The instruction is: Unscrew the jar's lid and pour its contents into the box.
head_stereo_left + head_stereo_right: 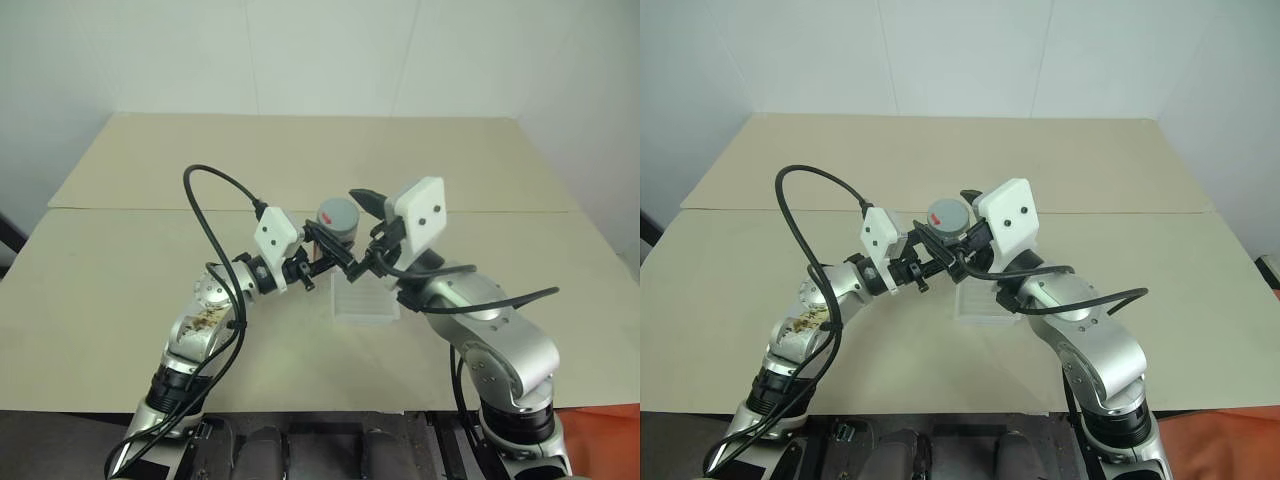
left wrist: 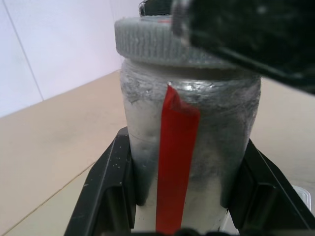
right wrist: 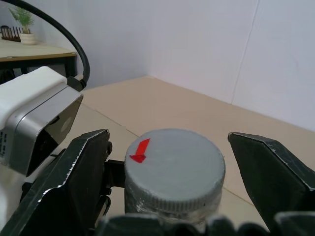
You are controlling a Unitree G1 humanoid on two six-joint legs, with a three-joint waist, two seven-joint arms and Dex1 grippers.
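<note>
My left gripper (image 2: 187,194) is shut on the jar (image 2: 197,162), a cloudy clear cylinder with a red vertical stripe, and holds it upright above the table. The grey lid (image 3: 174,167), marked with a small red arrow, sits on top of the jar. Over it hangs my right gripper (image 3: 167,140), open, with one finger on each side of the lid and a gap to both. Just below and in front of the jar, the translucent white box (image 1: 362,312) lies on the table. The contents are hidden behind the cloudy jar wall.
The beige table (image 1: 150,280) stretches wide on all sides, with a seam (image 1: 120,209) running across it behind the arms. A white wall (image 1: 320,50) stands behind the far edge. A black cable (image 1: 205,215) loops up from my left arm.
</note>
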